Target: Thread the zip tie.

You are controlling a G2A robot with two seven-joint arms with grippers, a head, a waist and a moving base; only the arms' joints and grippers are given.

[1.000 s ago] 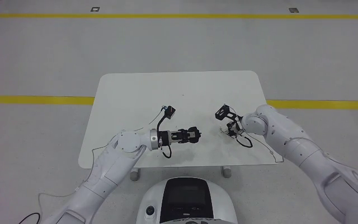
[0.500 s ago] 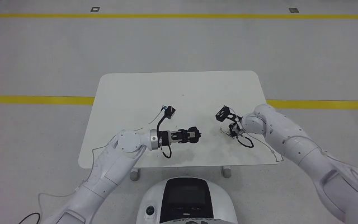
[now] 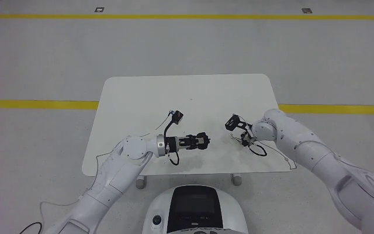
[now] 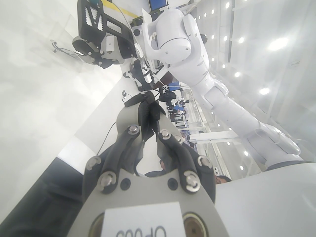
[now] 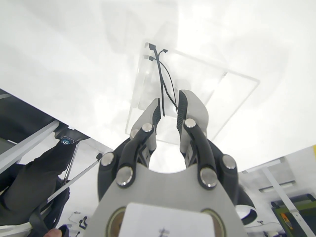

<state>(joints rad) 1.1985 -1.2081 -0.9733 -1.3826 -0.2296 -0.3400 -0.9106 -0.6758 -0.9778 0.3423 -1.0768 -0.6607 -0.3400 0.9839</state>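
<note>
Above zip ties [image 5: 160, 75], right claw [image 5: 169, 99] part open

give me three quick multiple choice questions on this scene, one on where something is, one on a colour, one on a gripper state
1. Where do the zip ties lie?
A. in a clear tray on the table
B. on the floor
C. in a red bowl

2. What colour are the zip ties?
A. white
B. black
C. yellow

3. How is the right gripper?
A. shut on a cup
B. open, above the tray
C. shut flat on the table

Answers:
1 A: the right wrist view shows them inside the clear tray.
2 B: they show as black strips against the white table.
3 B: a gap shows between its fingers, with the ties' ends seen in it.
</note>
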